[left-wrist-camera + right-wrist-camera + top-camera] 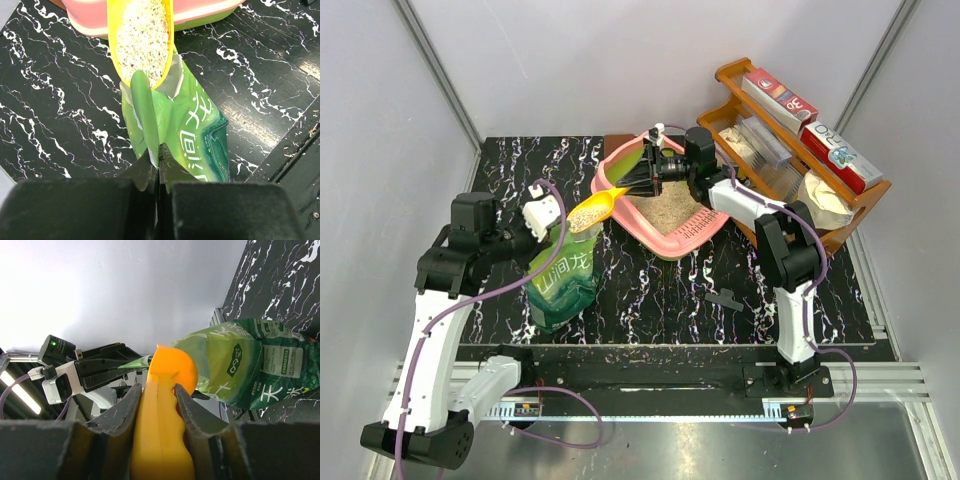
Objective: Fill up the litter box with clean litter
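The pink litter box (705,232) with lime-green inner walls sits at the table's back centre, with beige clean litter (668,212) on its floor. My right gripper (628,186) is shut on the handle of a yellow-orange scoop (595,210), which is heaped with litter (145,40) and hangs above the mouth of the green bag (560,282), just left of the box. In the right wrist view the jaws clamp the scoop handle (162,430) from both sides. My left gripper (159,155) is shut on the bag's top edge (145,110), holding the bag (200,125) upright.
A brown wooden rack (850,215) holding boxes stands at the back right, close to the right of the litter box. A small black part (725,298) lies on the marble-patterned table (650,290) in front of the right arm. Grey walls enclose the table.
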Action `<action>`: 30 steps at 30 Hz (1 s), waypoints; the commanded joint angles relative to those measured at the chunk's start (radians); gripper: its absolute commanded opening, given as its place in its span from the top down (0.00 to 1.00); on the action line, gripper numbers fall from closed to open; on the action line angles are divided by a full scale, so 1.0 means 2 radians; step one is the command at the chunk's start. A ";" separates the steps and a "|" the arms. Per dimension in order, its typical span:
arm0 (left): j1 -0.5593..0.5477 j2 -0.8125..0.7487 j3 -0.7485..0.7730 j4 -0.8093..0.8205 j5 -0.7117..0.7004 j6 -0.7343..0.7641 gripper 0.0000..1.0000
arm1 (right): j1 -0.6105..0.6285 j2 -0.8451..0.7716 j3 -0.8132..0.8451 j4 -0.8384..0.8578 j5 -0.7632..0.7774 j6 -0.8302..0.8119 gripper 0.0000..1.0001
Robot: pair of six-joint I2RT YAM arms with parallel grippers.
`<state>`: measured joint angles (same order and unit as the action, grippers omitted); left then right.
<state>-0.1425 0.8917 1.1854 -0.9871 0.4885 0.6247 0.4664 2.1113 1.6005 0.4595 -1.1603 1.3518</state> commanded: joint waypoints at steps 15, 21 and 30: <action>0.011 -0.013 0.033 0.005 -0.007 0.007 1.00 | -0.012 0.008 -0.036 0.079 -0.016 0.047 1.00; 0.011 -0.015 0.025 0.016 -0.003 0.004 1.00 | -0.030 -0.020 -0.039 0.042 -0.025 0.032 1.00; 0.011 -0.014 0.015 0.020 -0.010 0.008 1.00 | -0.072 -0.032 -0.046 0.036 -0.014 0.037 1.00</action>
<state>-0.1261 0.8848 1.1965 -1.0088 0.4740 0.6285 0.3588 2.1338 1.4990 0.5224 -1.1725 1.4261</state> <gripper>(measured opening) 0.016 0.337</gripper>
